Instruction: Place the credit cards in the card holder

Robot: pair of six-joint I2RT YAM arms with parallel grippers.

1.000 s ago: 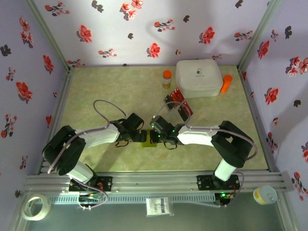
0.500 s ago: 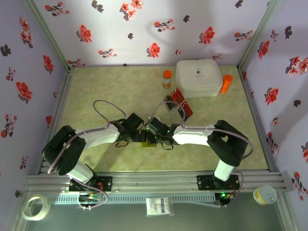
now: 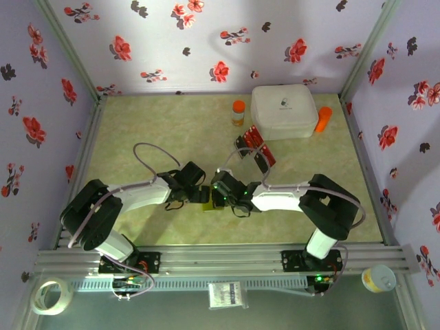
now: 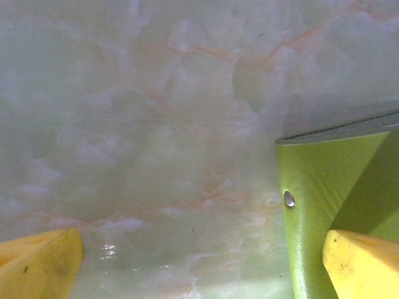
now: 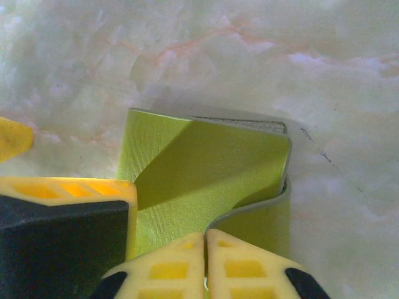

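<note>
We found the card holder (image 3: 210,205) low in the middle of the top view, on the pale marbled table (image 3: 151,130), with both arms reaching in to meet over it. Little of its green showed there, since the two wrists covered most of it.

In the right wrist view the card holder (image 5: 206,162) lay just above the right gripper (image 5: 204,261), which sat at the bottom centre of the frame. Its two yellow fingers were pressed together with barely a slit between them. The grey edge of the holder's upper flap curled down from the right side into the spot where they met, so we took it to be pinching that flap.

In the left wrist view the left gripper (image 4: 199,268) stood spread wide, one yellow fingertip in the lower left corner over bare table, the other in the lower right corner over the green cover of the card holder (image 4: 312,187). It grasped nothing; whether that fingertip pressed on the cover we could not tell.

The credit cards (image 3: 256,147), red and black, lay in a loose cluster up and to the right of the grippers, well apart from the holder and just below the white box (image 3: 284,111).
</note>
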